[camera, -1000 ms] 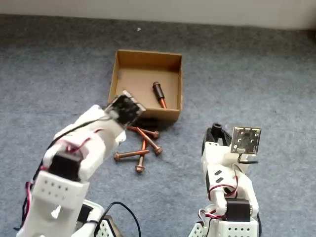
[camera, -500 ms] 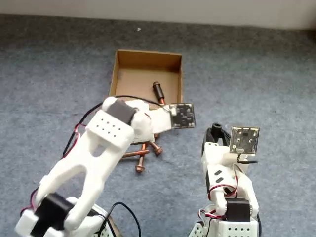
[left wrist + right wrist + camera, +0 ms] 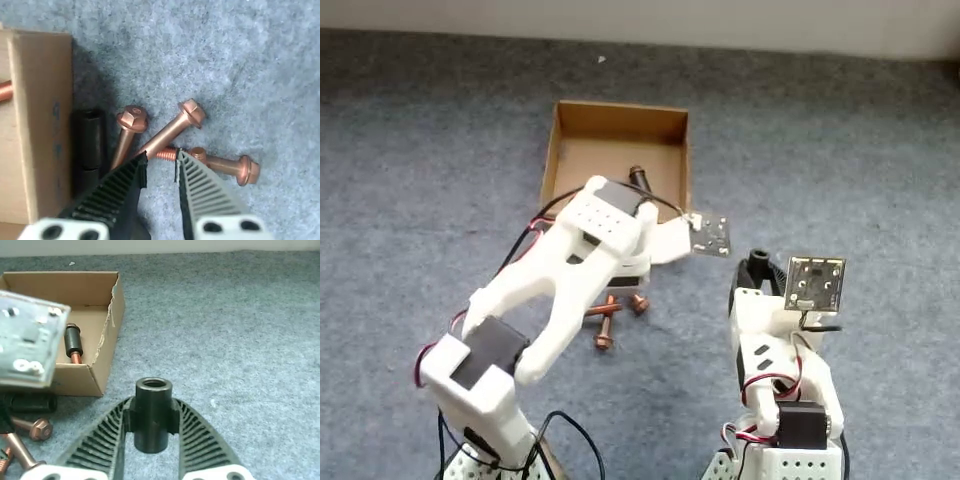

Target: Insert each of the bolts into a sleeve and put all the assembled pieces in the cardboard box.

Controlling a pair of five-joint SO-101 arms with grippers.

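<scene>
The copper bolts [image 3: 165, 134] lie heaped just outside the cardboard box [image 3: 35, 125], my left claw [image 3: 160, 164] spread open at one threaded tip, my right claw [image 3: 151, 410] clamped on an upright black sleeve [image 3: 152, 425] near the box.

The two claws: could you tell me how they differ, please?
The left claw is open and empty, its tips either side of a copper bolt's threaded end; the right claw is shut on a black sleeve. The left claw is close beside the cardboard box; the right claw is farther off.
</scene>
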